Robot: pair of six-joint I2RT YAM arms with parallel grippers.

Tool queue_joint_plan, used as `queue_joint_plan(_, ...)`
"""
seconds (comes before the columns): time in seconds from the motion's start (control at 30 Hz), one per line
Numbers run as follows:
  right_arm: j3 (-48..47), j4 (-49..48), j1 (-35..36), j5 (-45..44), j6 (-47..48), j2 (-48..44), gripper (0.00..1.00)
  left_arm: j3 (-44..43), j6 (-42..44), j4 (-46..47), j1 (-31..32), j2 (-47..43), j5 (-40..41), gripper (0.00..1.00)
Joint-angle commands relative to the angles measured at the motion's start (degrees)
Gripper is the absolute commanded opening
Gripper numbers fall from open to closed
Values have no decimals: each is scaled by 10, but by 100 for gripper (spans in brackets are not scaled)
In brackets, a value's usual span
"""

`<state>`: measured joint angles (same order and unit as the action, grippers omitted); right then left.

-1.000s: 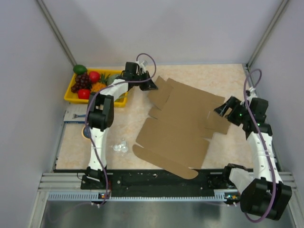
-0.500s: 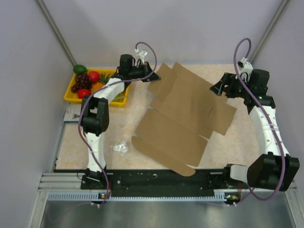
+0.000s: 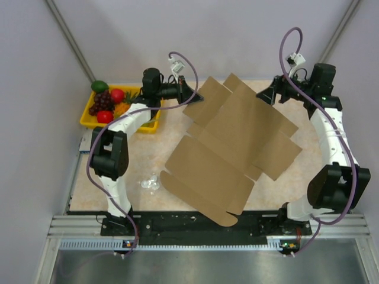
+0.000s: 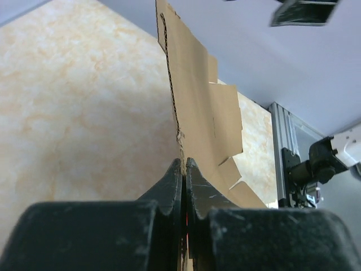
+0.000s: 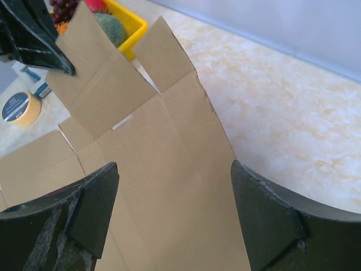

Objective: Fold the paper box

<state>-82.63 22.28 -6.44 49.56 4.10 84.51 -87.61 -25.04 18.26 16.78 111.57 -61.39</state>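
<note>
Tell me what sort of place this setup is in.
Probably a robot lab test cell: plain grey walls box in a table, the left arm and right arm are bolted to an aluminium rail, and a yellow fruit tray sits as a prop near the unfolded paper box.

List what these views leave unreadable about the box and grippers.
Top view: fingertips of the left gripper, dark and too small against the paper box.
Right wrist view: whether the open right gripper touches the box; depth unclear.
Top view: small clear item, too small to identify.
</note>
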Motion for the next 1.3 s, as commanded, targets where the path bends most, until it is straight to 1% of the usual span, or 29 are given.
queue_joint_plan(0.0,-39,-3,8,44,60,35,80,14,46,56,6,-50,-56,0)
queue_joint_plan(0.03,-52,1,9,49,71,42,79,16,47,57,6,-50,-59,0)
queue_joint_plan(0.07,-60,8,10,73,80,48,78,16,48,62,6,-53,-61,0)
queue_joint_plan(0.1,-66,15,15,83,93,59,76,17,48,66,7,-54,-65,0)
queue_joint_plan(0.13,-75,28,19,86,113,65,75,18,50,69,8,-57,-69,0)
queue_joint_plan(0.27,-85,36,40,79,139,89,73,27,46,112,14,-65,-82,0)
queue_joint_plan(0.37,-98,49,49,100,147,107,68,28,47,113,15,-68,-85,0)
queue_joint_plan(0.53,-95,58,56,105,166,112,52,36,57,121,15,-72,-93,0)
queue_joint_plan(0.6,-93,64,56,114,171,111,45,42,55,133,15,-76,-104,0)
queue_joint_plan(0.63,-90,63,56,125,172,111,43,48,52,150,15,-76,-109,0)
queue_joint_plan(0.73,-85,65,56,140,172,107,30,47,46,152,15,-74,-117,0)
queue_joint_plan(0.77,-84,65,56,141,171,102,22,45,46,146,14,-73,-116,0)
queue_joint_plan(0.8,-83,65,56,142,166,101,15,39,46,137,13,-72,-103,0)
queue_joint_plan(0.83,-82,65,56,149,166,99,8,40,45,118,12,-82,-86,5)
queue_joint_plan(0.87,-81,65,56,155,163,95,0,43,51,101,10,-90,-56,15)
queue_joint_plan(0.9,-77,65,57,156,158,88,0,44,62,75,9,-100,-25,22)
queue_joint_plan(0.93,-75,64,59,144,154,84,0,44,77,38,10,-123,31,26)
queue_joint_plan(0.97,-72,65,61,133,151,78,0,48,100,-2,12,-137,60,31)
queue_joint_plan(1.0,-66,65,75,120,149,68,0,66,107,-15,13,-153,87,36)
queue_joint_plan(1.03,-61,65,80,94,149,61,0,81,112,-17,15,-190,157,44)
queue_joint_plan(1.07,-57,65,86,79,148,55,0,101,110,-14,18,-211,200,50)
queue_joint_plan(1.1,-49,64,91,67,150,49,0,134,105,-5,19,-230,247,61)
queue_joint_plan(1.13,-46,65,100,47,151,37,0,146,104,-6,24,-258,274,62)
queue_joint_plan(1.2,-43,62,107,25,148,29,0,170,104,-9,31,-279,324,62)
queue_joint_plan(1.23,-45,62,110,9,146,25,0,174,105,-20,38,-290,344,59)
queue_joint_plan(1.27,-46,63,111,7,145,27,0,175,99,-36,40,-293,387,55)
